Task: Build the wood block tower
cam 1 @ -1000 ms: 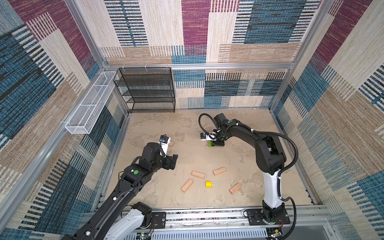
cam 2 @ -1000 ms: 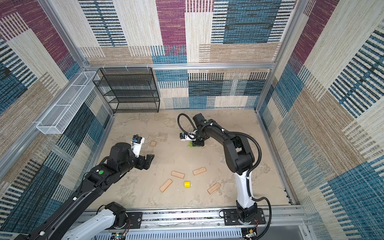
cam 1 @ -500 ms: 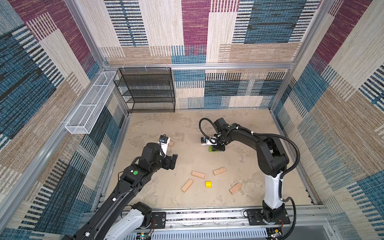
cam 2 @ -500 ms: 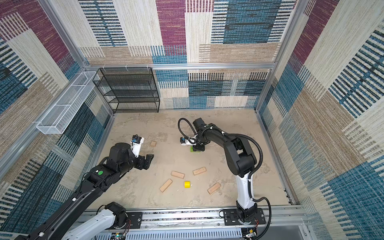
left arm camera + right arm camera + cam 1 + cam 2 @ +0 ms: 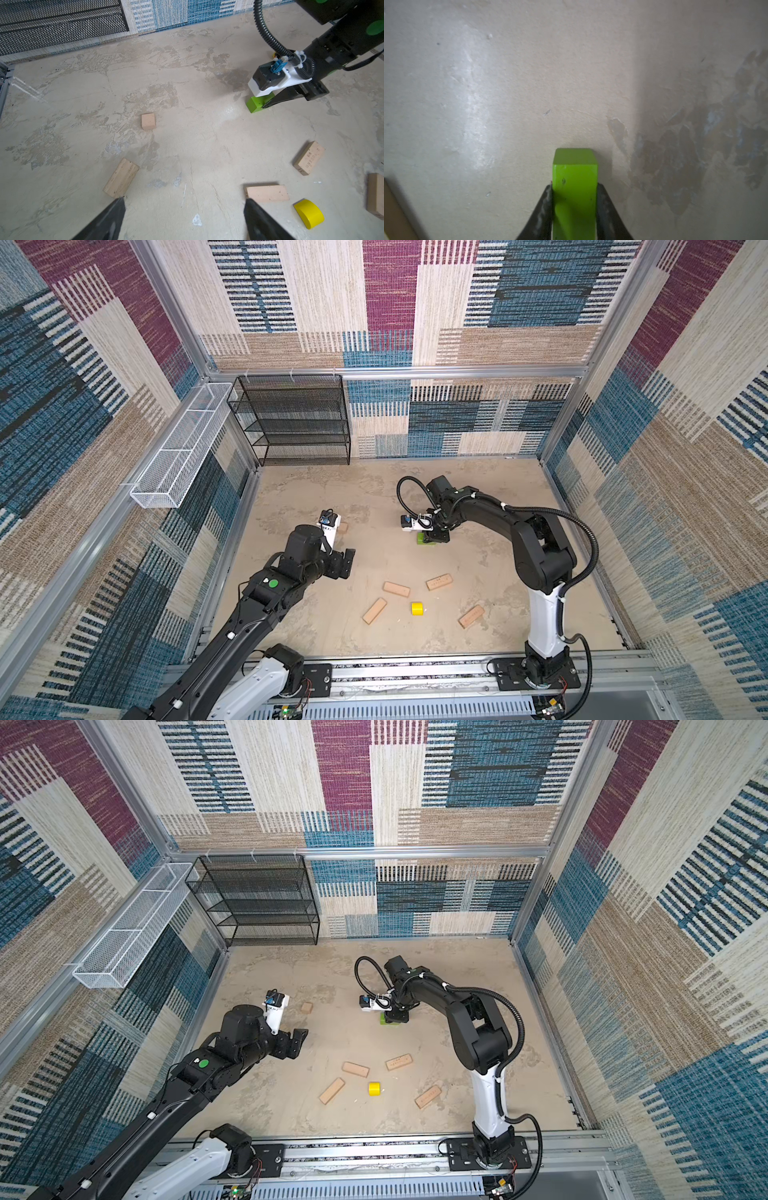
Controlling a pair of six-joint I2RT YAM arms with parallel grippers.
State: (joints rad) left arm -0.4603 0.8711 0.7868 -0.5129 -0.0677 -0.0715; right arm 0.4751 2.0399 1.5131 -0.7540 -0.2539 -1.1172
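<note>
Mottled beige floor between patchwork walls — the green brick has come down.
Over the last second the right gripper has sunk with the lime-green brick pinched between its jaws. The brick now sits at the floor or just above it; contact is unclear. This looks like the tower's base being set, with release next. The left gripper hangs spread wide and empty near the scattered tan planks, a yellow piece and the cube — nothing is stacked yet.
</note>
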